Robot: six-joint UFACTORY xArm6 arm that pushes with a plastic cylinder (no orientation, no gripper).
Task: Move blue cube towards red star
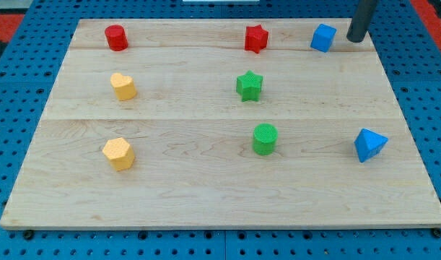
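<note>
The blue cube (322, 37) sits near the board's top right corner, red star (255, 38) well to its left. The tip (356, 39) is just right of it; there's no pincer, only a rod. An off-centre shove could spin the cube away upward.

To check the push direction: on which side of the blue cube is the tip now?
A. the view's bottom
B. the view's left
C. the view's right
C: my tip stands just to the view's right of the blue cube, with the red star further to the view's left.
</note>
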